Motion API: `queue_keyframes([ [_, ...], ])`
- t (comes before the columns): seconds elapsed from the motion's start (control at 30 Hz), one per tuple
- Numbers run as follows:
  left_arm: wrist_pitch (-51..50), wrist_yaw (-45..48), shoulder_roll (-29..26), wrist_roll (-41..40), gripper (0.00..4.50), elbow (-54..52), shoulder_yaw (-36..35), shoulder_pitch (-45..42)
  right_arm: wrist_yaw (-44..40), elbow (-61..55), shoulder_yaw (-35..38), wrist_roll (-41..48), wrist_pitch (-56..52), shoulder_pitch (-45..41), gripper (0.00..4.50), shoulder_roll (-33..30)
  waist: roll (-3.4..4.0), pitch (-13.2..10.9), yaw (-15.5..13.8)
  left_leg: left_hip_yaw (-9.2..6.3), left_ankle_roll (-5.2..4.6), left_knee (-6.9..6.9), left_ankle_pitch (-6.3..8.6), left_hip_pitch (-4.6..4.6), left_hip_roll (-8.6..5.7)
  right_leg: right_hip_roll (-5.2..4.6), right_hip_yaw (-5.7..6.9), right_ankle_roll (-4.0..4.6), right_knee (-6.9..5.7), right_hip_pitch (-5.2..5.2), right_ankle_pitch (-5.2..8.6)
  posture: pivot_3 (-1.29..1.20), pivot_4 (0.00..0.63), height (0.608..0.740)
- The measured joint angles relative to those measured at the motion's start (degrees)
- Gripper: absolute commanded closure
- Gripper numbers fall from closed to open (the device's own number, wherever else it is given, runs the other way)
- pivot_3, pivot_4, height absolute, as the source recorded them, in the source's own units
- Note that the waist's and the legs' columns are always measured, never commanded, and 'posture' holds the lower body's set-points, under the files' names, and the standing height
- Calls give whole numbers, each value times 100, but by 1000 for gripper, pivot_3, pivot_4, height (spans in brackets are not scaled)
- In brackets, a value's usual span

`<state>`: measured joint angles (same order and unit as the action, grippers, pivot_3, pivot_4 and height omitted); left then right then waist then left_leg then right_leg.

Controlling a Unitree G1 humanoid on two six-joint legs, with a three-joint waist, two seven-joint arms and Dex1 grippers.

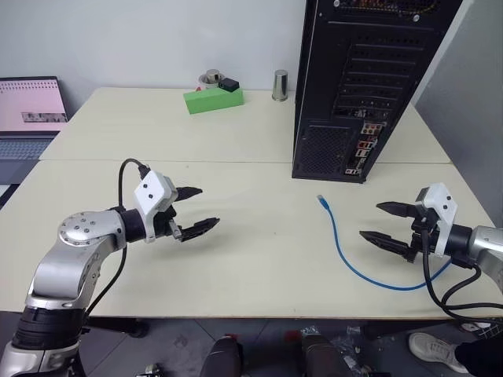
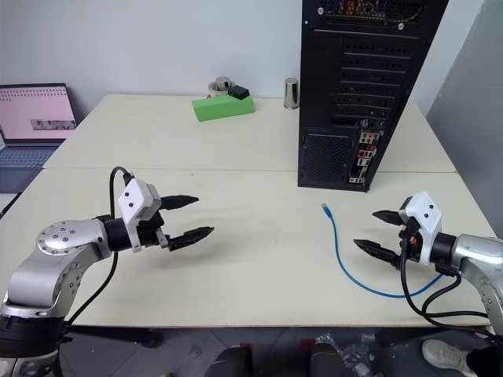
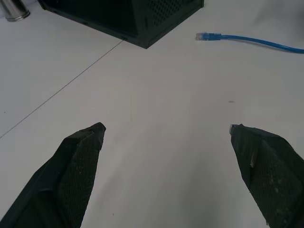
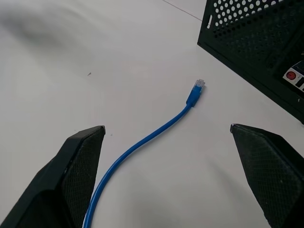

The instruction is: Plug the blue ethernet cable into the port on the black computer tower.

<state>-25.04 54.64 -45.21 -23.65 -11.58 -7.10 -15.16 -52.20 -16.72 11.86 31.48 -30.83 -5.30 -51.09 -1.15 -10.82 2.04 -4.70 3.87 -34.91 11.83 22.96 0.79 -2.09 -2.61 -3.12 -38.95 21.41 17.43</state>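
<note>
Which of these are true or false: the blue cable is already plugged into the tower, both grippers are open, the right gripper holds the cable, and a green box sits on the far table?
1. The blue ethernet cable is plugged into the black computer tower. False: its plug lies loose on the table.
2. The left gripper and right gripper are open. True.
3. The right gripper holds the cable. False: it holds nothing.
4. A green box sits on the far table. True.
</note>
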Motion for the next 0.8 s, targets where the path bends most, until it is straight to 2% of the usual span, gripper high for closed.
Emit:
queue_keyframes([
  [0.27, 8, 23, -7, 9, 0, -16, 74, 0, 75, -4, 1, -29, -84, 19, 12, 65, 0, 0, -1, 0, 0, 0, 0, 0, 0, 0, 0, 0, 0, 0, 0, 0, 150, 740],
  [0.5, 48, 19, -6, 124, 0, -17, 292, -16, 495, -133, -151, -241, -22, 10, 12, 559, 0, 0, -1, 0, 0, 0, 0, 0, 0, 0, 0, 0, -1, 1, 0, 0, 150, 740],
  [0.67, 53, 95, 86, 154, 0, -57, 553, -211, 1334, 45, -545, -624, 21, -263, 12, 1494, -2, 1, 2, 1, 1, -1, 0, 0, 0, 1, -2, 0, -3, 2, 0, 0, 150, 740],
  [0.8, 78, 112, 183, 233, 0, -124, 797, -304, 1866, 592, -875, -1105, 115, -531, 12, 1998, -1, 1, -8, -1, 0, 0, 0, 0, 0, 1, 0, 1, -3, 3, 0, 0, 150, 740],
])
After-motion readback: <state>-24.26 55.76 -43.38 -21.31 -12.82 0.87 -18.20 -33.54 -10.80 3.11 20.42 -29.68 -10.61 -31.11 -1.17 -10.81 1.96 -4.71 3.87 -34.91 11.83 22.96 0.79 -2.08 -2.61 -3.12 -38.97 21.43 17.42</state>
